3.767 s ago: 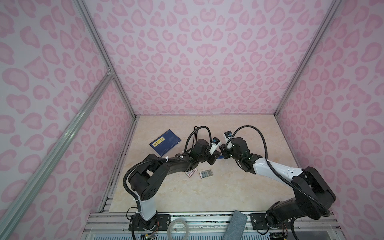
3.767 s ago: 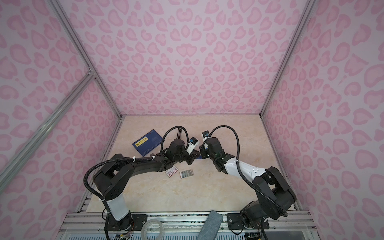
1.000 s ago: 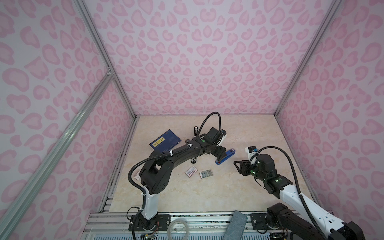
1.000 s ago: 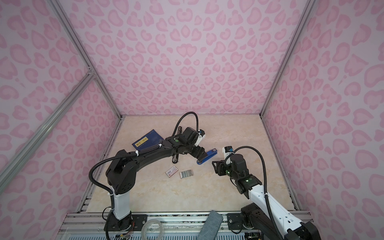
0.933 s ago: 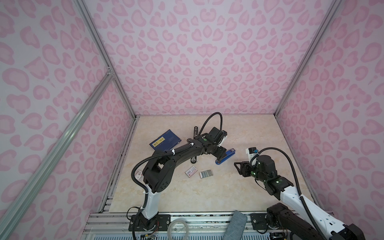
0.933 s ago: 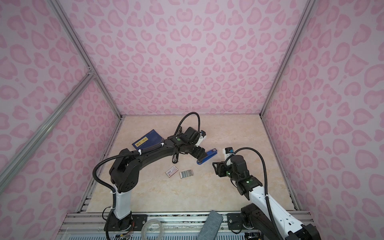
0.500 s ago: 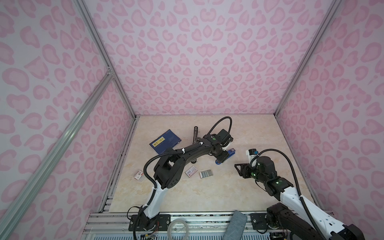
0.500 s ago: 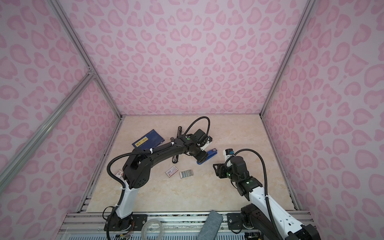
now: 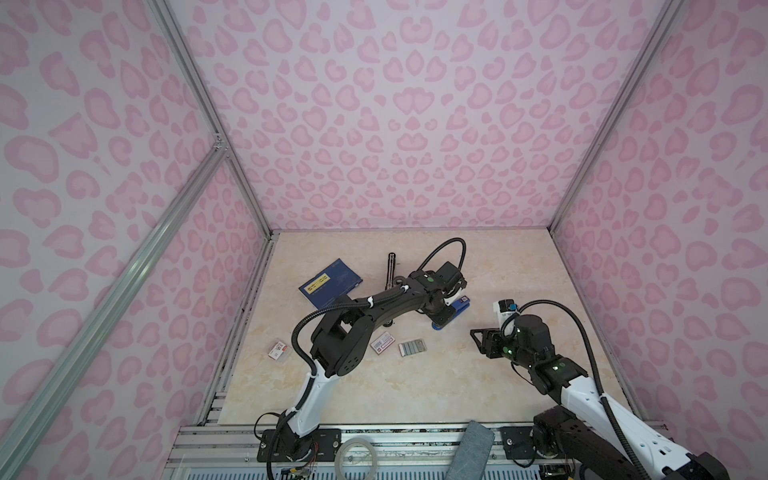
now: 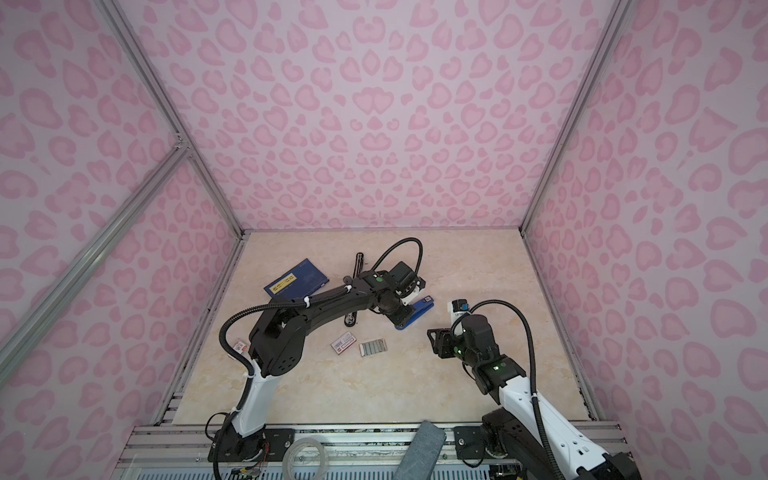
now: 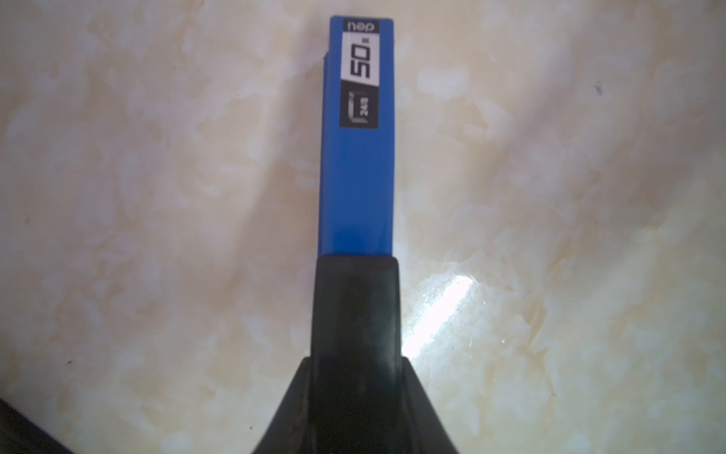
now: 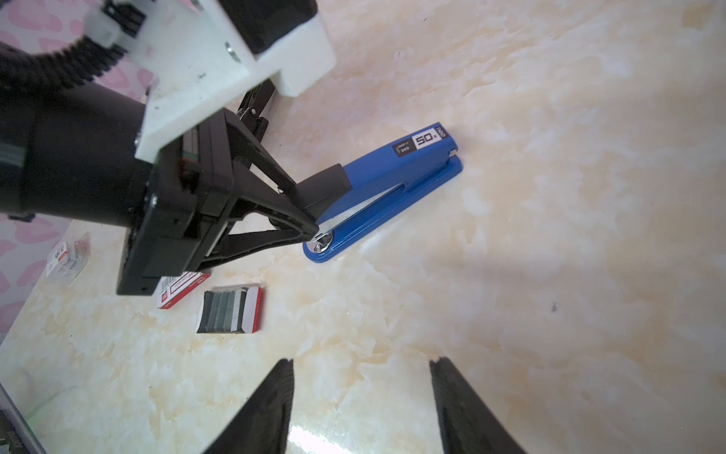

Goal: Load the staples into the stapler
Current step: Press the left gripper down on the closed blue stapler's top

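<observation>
Step in hand: it looks to me as if the left gripper is taking hold of the stapler at its nose end, so the top can be swung open for loading.
Doing it well: I'd be pinching the cover alone, not the base, and lifting slowly with the base flat on the bench. The free gripper may have to be pressing that base down.
Left arm: it is stretching far forward and low, with the wrist tipping down onto the stapler's nose.
Staples: they are lying untouched in a flat open tray just beside the left gripper, on its near side.
Left gripper: it seems to be clamping the cover's black nose end, one finger on each side.
Stapler: it is lying closed, its hinge end pointing away from the left gripper.
Right arm: it is folding back, its gripper hovering near the stapler but apart from it.
Right gripper: its jaws are standing apart, holding nothing.
</observation>
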You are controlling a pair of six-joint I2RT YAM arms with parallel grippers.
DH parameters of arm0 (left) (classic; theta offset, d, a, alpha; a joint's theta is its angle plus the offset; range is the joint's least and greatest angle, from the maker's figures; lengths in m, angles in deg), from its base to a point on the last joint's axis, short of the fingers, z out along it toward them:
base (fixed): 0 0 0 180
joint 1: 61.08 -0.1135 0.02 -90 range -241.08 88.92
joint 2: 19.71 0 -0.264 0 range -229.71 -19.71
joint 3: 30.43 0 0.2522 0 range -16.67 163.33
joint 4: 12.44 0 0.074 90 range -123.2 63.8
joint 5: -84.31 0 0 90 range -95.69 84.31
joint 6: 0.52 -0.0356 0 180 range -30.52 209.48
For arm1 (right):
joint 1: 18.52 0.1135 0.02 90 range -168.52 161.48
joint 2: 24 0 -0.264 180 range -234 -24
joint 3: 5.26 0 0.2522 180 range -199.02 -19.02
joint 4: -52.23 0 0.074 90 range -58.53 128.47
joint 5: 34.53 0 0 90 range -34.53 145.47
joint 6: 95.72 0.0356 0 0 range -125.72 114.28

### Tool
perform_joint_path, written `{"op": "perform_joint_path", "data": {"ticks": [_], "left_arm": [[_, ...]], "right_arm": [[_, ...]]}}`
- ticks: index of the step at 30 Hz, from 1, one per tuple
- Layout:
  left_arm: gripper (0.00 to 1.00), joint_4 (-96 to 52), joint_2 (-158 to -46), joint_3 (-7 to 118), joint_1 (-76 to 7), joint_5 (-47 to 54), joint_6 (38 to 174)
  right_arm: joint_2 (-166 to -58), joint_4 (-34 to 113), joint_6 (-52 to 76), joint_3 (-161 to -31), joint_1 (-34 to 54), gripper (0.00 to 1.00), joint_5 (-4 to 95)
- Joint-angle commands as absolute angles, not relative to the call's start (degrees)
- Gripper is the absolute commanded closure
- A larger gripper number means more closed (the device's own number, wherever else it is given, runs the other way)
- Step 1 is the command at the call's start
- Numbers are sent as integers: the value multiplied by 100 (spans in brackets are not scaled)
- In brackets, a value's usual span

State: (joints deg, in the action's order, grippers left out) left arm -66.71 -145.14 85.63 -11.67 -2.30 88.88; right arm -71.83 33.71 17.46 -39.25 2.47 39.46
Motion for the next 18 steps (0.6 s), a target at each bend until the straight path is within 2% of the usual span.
{"op": "perform_joint_path", "data": {"ticks": [1,9,18], "left_arm": [[81,-6748,-14604,8503,-1160,-162,8860],[91,-6748,-14728,8387,-1159,-286,8851],[92,-6596,-14580,8465,-1190,-429,9095]], "right_arm": [[-7172,3394,1775,-3897,248,41,4060],[-7177,3411,1816,-3880,249,41,4096],[-7093,3393,1831,-3880,243,41,4143]]}}
